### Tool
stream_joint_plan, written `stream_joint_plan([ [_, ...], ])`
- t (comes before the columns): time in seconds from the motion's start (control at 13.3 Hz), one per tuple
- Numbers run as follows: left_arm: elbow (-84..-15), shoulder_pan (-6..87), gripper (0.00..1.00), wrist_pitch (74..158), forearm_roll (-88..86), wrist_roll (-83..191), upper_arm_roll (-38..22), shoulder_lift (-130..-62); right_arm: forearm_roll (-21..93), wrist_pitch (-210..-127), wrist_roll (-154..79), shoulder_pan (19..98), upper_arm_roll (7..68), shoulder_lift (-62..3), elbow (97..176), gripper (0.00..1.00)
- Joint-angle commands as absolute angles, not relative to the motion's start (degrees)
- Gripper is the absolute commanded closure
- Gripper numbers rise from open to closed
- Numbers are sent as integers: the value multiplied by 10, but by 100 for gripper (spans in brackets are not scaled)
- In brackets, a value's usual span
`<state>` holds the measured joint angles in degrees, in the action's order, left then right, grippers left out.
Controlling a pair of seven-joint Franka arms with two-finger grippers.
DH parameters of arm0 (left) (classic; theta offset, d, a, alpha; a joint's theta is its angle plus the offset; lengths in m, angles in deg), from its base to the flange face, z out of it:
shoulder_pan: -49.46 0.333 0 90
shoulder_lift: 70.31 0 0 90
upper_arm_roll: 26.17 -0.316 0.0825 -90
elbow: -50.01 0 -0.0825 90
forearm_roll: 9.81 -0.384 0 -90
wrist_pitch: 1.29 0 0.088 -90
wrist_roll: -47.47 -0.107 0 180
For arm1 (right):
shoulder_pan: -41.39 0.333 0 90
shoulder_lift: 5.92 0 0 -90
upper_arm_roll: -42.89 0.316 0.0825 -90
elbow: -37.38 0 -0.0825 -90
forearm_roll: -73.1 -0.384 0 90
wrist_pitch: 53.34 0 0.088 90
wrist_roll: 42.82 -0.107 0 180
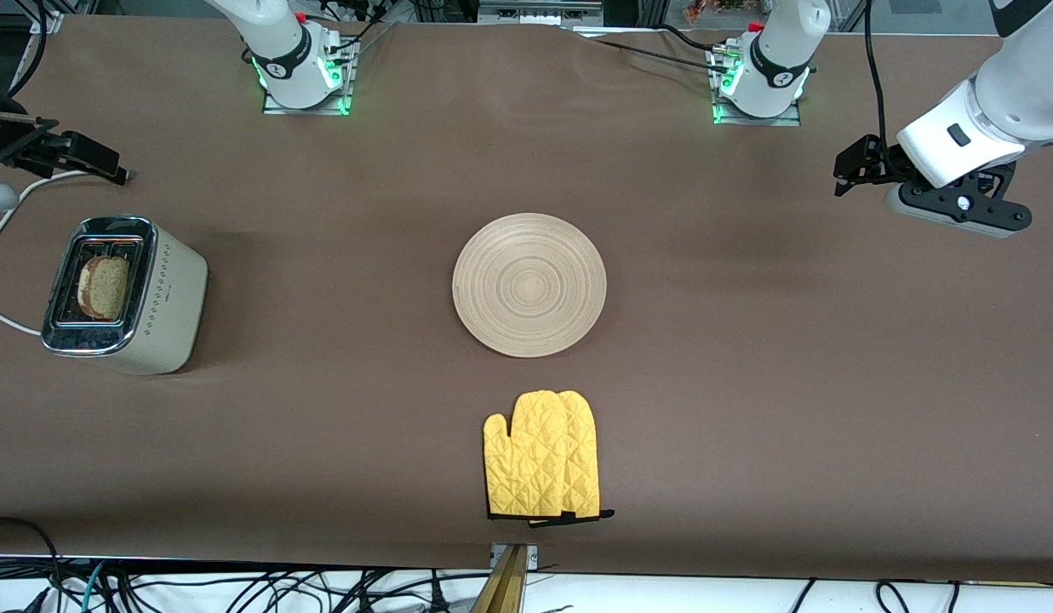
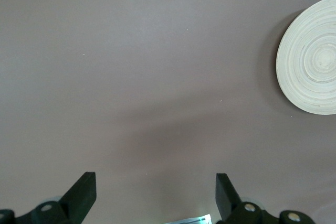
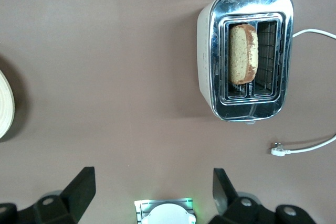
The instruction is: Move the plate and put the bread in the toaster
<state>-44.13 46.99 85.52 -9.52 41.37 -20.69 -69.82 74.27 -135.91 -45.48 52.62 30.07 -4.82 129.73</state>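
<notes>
At the right arm's end of the surface (image 1: 747, 409) stands the toaster (image 1: 126, 294), and the bread (image 1: 103, 288) sits already upright in one of its slots. The right claw (image 3: 149, 192) hangs above the surface near the toaster, released and empty. In the middle lies the plate (image 1: 529, 284), bare, with a yellow oven mitt (image 1: 543, 455) nearer to the front camera. The left claw (image 2: 156, 195) waits released over bare surface at its own end. Both steps look finished; probably only retreating of the arms remains.
</notes>
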Motion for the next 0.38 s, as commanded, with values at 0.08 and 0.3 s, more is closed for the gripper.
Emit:
stream_joint_plan([
  [0.08,-433,465,0,845,-118,419,-205,-694,735,-1344,-440,521,305,-49,1288,1],
  [0.3,-433,465,0,845,-118,419,-206,-694,735,-1342,-435,521,308,-49,1287,1],
])
